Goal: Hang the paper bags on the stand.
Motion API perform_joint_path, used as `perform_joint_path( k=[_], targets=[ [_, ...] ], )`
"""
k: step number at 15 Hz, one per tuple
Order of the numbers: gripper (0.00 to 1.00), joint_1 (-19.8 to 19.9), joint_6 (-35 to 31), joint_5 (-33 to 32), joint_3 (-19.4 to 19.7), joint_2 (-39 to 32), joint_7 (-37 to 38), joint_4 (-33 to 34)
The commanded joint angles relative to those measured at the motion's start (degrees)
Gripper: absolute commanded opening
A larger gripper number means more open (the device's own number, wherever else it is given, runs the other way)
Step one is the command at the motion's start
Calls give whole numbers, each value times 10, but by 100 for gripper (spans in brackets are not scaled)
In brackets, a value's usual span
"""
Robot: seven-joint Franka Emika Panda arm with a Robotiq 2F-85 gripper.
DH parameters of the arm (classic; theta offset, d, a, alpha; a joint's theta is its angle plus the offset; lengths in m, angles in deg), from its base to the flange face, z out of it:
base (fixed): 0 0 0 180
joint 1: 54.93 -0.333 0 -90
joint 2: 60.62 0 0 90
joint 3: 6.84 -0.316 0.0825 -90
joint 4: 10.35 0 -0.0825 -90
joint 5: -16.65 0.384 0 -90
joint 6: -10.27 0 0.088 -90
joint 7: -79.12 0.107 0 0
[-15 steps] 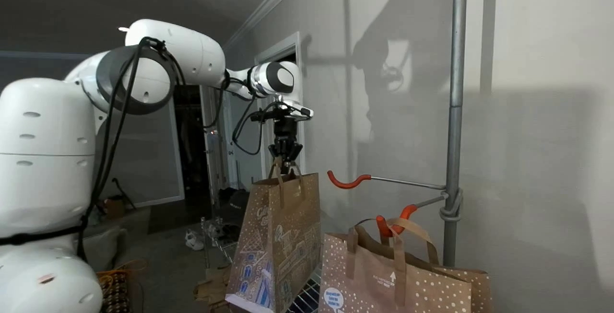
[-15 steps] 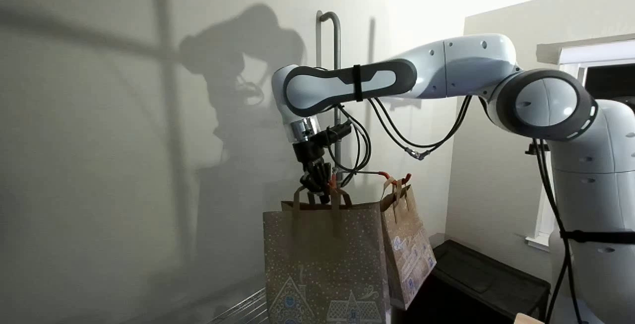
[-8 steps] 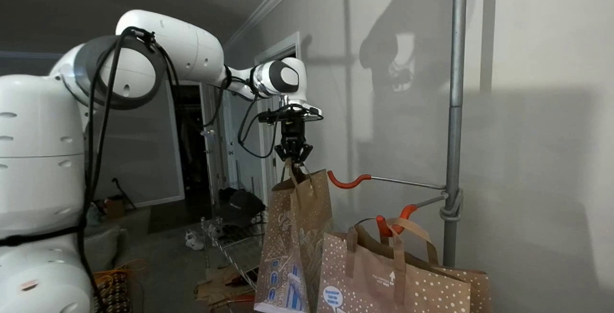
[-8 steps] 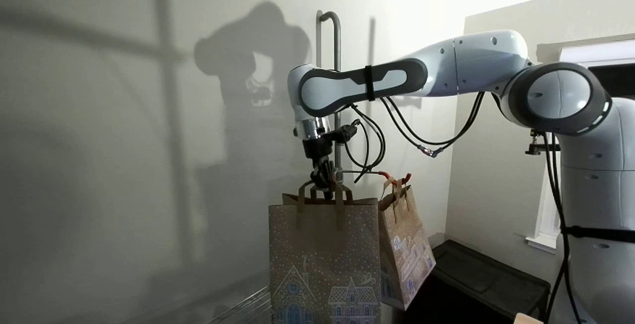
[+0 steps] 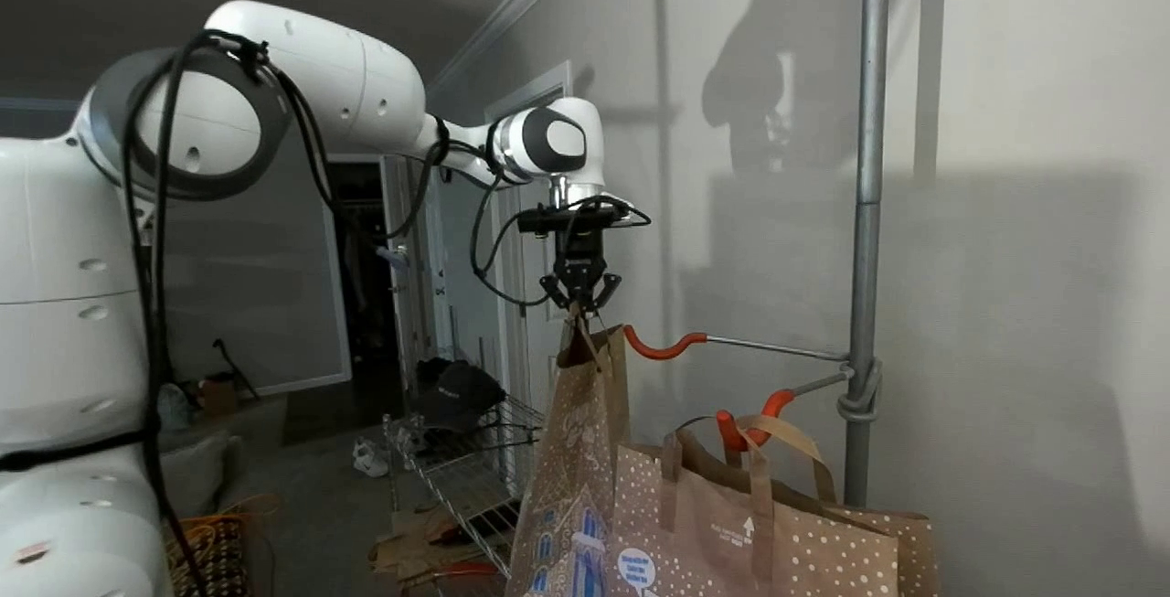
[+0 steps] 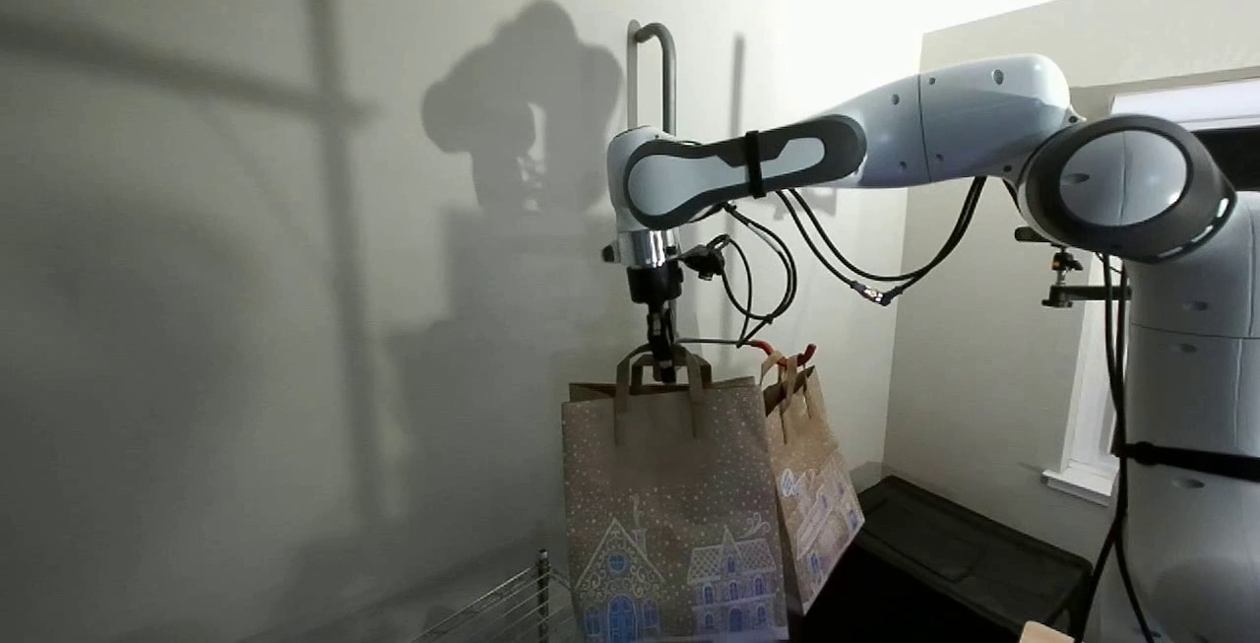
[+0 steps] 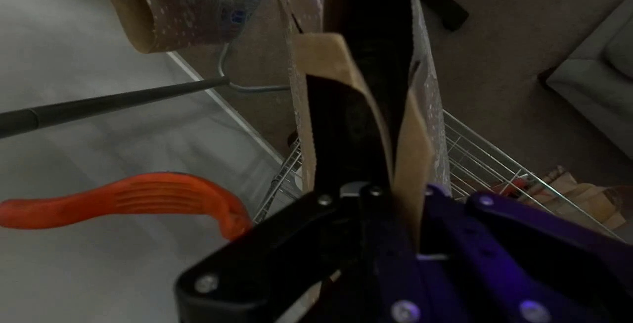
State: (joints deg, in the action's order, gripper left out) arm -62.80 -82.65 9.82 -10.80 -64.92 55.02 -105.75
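Observation:
My gripper (image 5: 587, 309) is shut on the handles of a brown paper bag (image 5: 567, 478), which hangs upright below it in both exterior views. In the wrist view the paper handles (image 7: 414, 155) run up between the fingers, over the bag's open mouth. A grey metal pole, the stand (image 5: 868, 240), carries a bare orange hook (image 5: 663, 348); the held bag's top edge is close beside that hook's tip, and touching cannot be told. Another paper bag (image 6: 812, 495) hangs by its handles from the stand's lower orange hook (image 5: 775, 405).
A low wire rack (image 5: 494, 460) stands beneath the held bag, with a dark cap (image 5: 466, 393) on it. A black lidded bin (image 6: 984, 545) sits below the hanging bag. The wall is close behind the stand. A grey seat (image 7: 598, 80) shows in the wrist view.
The arm has carried the held bag toward the bare hook, and the bag has turned narrower in an exterior view. The hanging bag has stayed put.

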Motion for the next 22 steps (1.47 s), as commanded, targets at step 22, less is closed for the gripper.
perform_joint_path(
  k=[22],
  targets=[
    [5, 59, -17, 44, 17, -46, -143, 75]
  ],
)
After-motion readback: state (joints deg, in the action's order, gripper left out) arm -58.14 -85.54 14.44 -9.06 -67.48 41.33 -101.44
